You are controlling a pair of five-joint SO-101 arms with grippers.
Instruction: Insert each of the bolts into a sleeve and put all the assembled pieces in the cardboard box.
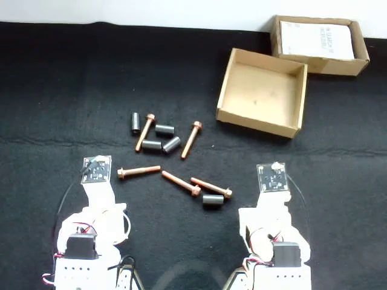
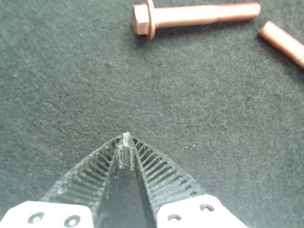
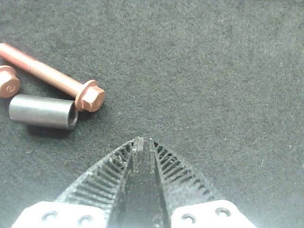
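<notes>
Several copper bolts and several short grey sleeves lie loose on the black mat, none assembled. The nearest bolts are one [image 1: 138,171] by the left arm and two [image 1: 180,183] [image 1: 211,187] in the middle, with a sleeve [image 1: 213,201] beside them. My left gripper [image 2: 126,138] is shut and empty, low over the mat just short of a bolt [image 2: 194,16]. My right gripper [image 3: 142,141] is slightly open and empty, close to a sleeve [image 3: 42,111] and a bolt [image 3: 52,78]. The open cardboard box [image 1: 227,90] stands at the back right with nothing in it.
A second cardboard box [image 1: 361,54] holding a white sheet sits behind the first, at the far right. More sleeves [image 1: 152,145] and bolts [image 1: 191,139] cluster mid-table. Both arm bases [image 1: 84,254] [image 1: 278,257] stand at the front edge.
</notes>
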